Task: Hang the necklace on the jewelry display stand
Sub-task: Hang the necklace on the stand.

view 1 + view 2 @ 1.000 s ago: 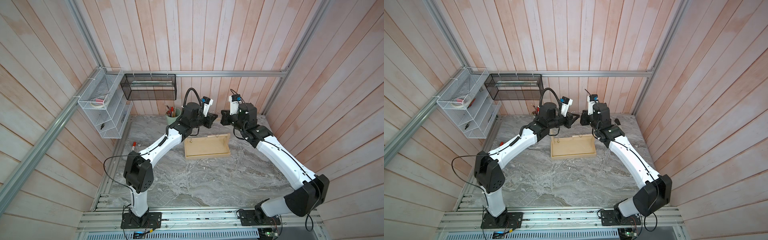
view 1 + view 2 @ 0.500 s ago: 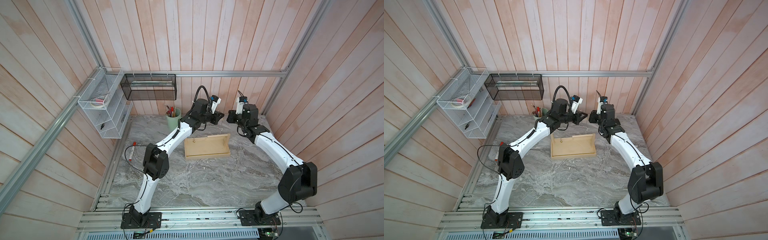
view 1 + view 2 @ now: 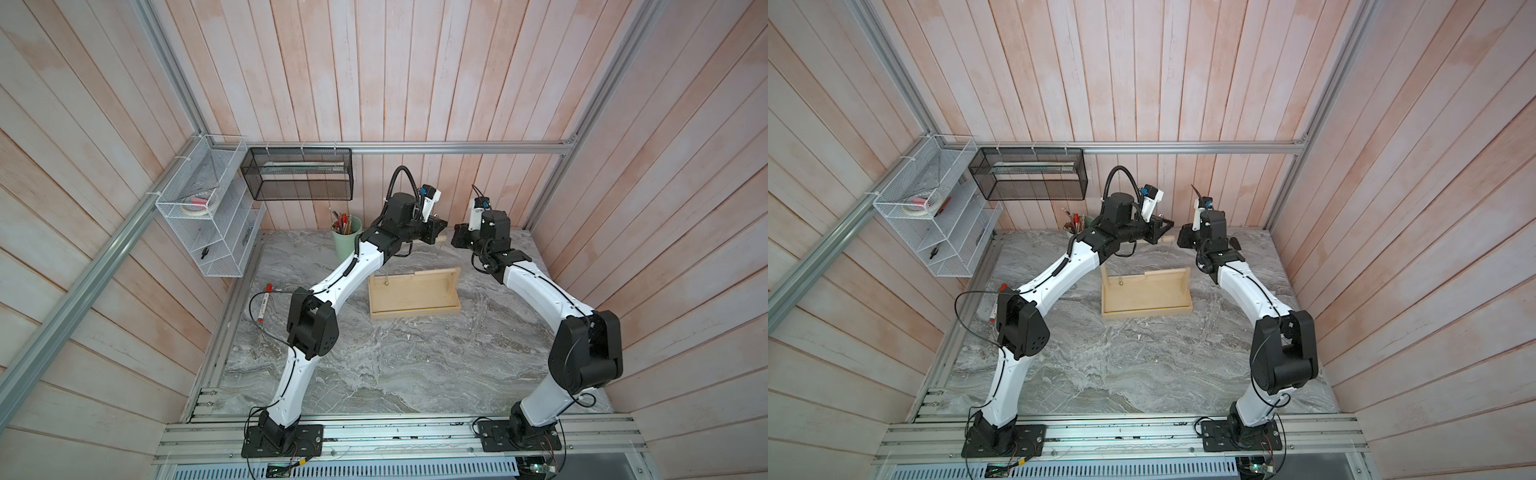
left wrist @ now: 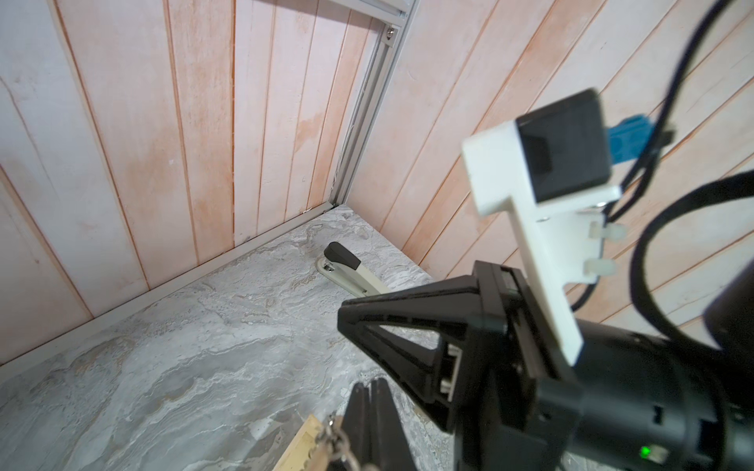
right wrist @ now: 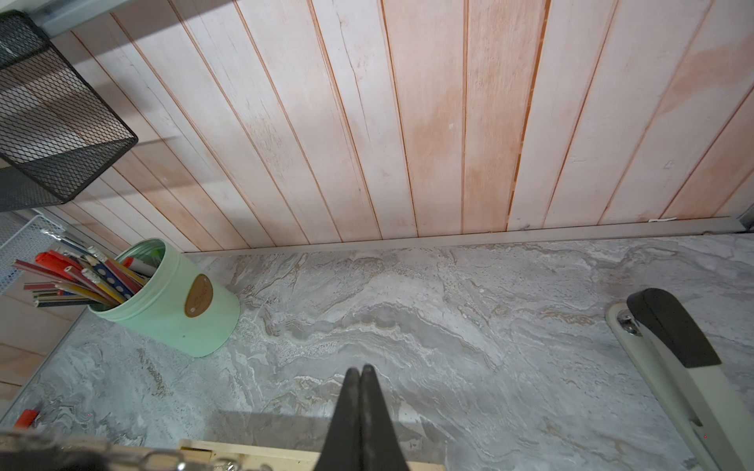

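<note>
The light-wood jewelry display stand sits mid-table, its upper bar mostly hidden under my left arm, with only the bar's end showing. The necklace's fine chain lies on the bar's wood against the side of my left finger. A golden piece dangles over the tray. My left gripper is shut at the bar's end, holding the necklace's chain. Facing it a short gap away, my right gripper is also shut and holds nothing.
A mint-green pen cup stands at the back left. A stapler lies at the back right. A red marker lies left. A black mesh basket and a white wire shelf hang on the walls.
Both arms have stretched out toward the back wall, carrying the two grippers back and to the right above the stand. Both stayed shut. In the last half second they barely moved.
</note>
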`<action>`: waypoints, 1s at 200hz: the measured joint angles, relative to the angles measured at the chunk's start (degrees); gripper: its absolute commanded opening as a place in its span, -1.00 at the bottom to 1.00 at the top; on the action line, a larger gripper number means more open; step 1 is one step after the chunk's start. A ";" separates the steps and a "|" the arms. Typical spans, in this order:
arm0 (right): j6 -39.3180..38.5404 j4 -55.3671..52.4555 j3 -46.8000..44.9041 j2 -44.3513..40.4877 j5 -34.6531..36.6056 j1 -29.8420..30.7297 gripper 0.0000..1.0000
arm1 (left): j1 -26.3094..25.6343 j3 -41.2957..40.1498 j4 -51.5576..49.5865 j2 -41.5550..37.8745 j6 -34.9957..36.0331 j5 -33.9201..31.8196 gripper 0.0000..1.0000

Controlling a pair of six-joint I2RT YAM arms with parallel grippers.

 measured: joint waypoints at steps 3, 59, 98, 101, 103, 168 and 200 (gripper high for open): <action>0.02 0.09 -0.13 -0.13 -0.09 0.00 -1.00 | 0.09 -0.24 -0.04 0.00 0.00 -0.17 -0.94; 0.44 0.59 -2.08 -2.08 -1.18 -0.02 -1.00 | 2.34 -2.73 0.13 -0.20 0.00 -1.62 -0.94; 0.46 0.70 -3.23 -3.58 -1.53 0.00 -1.00 | 2.43 -7.06 0.15 -3.21 0.24 -2.71 -0.92; 0.46 0.74 -3.30 -3.74 -1.60 0.00 -1.00 | 2.43 -7.41 0.17 -3.50 0.28 -2.75 -0.92; 0.46 0.74 -3.34 -3.85 -1.66 0.00 -1.00 | 2.40 -7.67 0.15 -3.76 0.28 -2.80 -0.91; 1.11 0.94 -5.92 -5.90 -2.58 0.04 -1.00 | 2.40 -15.23 0.20 -10.54 0.76 -4.28 -0.82; 1.11 0.85 -6.73 -5.99 -2.64 0.04 -1.00 | 2.40 -16.15 0.15 -11.98 1.16 -4.85 -0.79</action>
